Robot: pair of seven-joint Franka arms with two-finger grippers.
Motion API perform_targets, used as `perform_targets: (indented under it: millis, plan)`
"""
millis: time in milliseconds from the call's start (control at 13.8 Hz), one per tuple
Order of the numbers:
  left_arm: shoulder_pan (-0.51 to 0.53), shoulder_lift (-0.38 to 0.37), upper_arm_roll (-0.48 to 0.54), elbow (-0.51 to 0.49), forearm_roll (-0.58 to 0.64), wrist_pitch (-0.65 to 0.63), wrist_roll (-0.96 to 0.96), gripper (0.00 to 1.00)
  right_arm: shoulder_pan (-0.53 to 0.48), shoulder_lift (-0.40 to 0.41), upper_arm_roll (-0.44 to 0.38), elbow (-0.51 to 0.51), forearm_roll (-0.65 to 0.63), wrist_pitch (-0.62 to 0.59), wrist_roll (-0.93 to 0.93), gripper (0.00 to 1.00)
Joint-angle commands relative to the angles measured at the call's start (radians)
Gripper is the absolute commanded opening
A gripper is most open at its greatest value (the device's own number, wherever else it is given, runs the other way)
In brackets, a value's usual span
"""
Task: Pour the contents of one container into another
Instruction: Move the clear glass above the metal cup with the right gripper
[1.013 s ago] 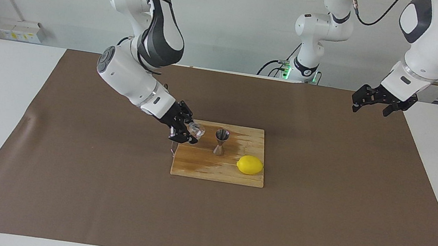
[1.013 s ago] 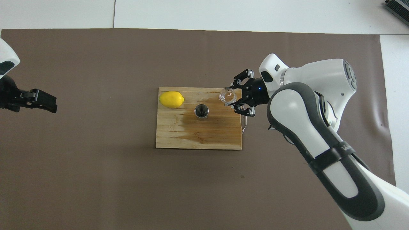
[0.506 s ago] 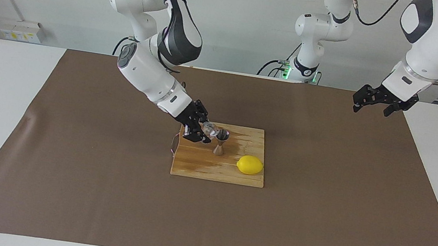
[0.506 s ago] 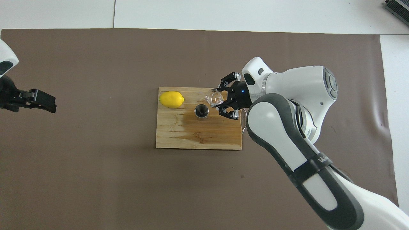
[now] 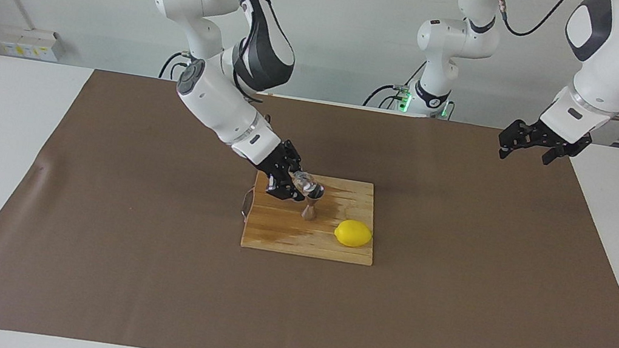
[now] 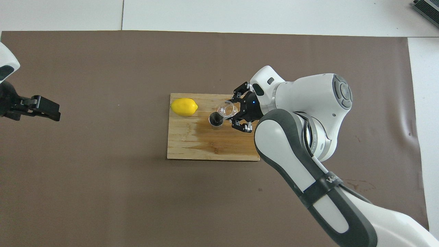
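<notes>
Brown mat is carrying a wooden board (image 5: 281, 237); on it the jigger (image 5: 311, 206) is standing near a lemon (image 5: 353, 233). Right gripper (image 5: 294, 186) is pinching the tilted glass cup (image 5: 304, 184) over its mouth: tip slowly. Left gripper (image 5: 525, 146), spread, is waiting.

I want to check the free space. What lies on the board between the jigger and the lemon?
Nothing: in both views only bare wood of the board shows between the jigger and the lemon. It shows best in the overhead view.
</notes>
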State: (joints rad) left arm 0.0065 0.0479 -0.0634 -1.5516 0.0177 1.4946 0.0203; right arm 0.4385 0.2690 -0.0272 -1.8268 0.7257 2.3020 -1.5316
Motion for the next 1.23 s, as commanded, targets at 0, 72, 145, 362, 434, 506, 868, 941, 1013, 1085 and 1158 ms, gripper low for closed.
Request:
perform_targets:
  millis: [0,72,145,362,434,506,868,941,1013,1085,1158]
  plan:
    - [0.001,-0.034,0.004,-0.039,0.007,0.013,0.004,1.0,0.022,-0.013,-0.008,-0.014,-0.052,0.017,0.079,0.0]
    - [0.0,-0.034,0.004,-0.039,0.007,0.013,0.004,1.0,0.031,-0.013,-0.01,-0.012,-0.067,0.017,0.1,0.0]
    - [0.0,-0.034,0.004,-0.039,0.007,0.013,0.004,1.0,0.039,-0.013,-0.01,-0.012,-0.087,0.017,0.128,0.0]
    - [0.0,-0.034,0.004,-0.039,0.007,0.013,0.004,1.0,0.045,-0.013,-0.01,-0.006,-0.149,0.014,0.183,0.0]
    - [0.0,-0.034,0.005,-0.039,0.007,0.013,0.004,1.0,0.045,-0.013,-0.01,-0.006,-0.15,0.014,0.183,0.0]
    - [0.0,-0.033,0.004,-0.039,0.007,0.013,0.004,1.0,0.045,-0.013,-0.011,-0.006,-0.157,0.011,0.183,0.0]
    - [0.0,-0.034,0.004,-0.039,0.007,0.013,0.004,1.0,0.034,-0.013,-0.013,0.0,-0.196,-0.012,0.182,0.0]
    - [0.0,-0.034,0.004,-0.039,0.007,0.013,0.004,1.0,0.034,-0.013,-0.013,0.0,-0.204,-0.012,0.183,0.0]
    - [0.0,-0.034,0.004,-0.039,0.007,0.013,0.004,1.0,0.034,-0.013,-0.013,0.003,-0.215,-0.013,0.183,0.0]
    - [0.0,-0.034,0.004,-0.039,0.007,0.013,0.004,1.0,0.039,-0.013,-0.013,0.007,-0.216,-0.019,0.183,0.0]
    - [0.0,-0.034,0.004,-0.039,0.007,0.013,0.004,1.0,0.04,-0.011,-0.016,0.014,-0.219,-0.027,0.185,0.0]
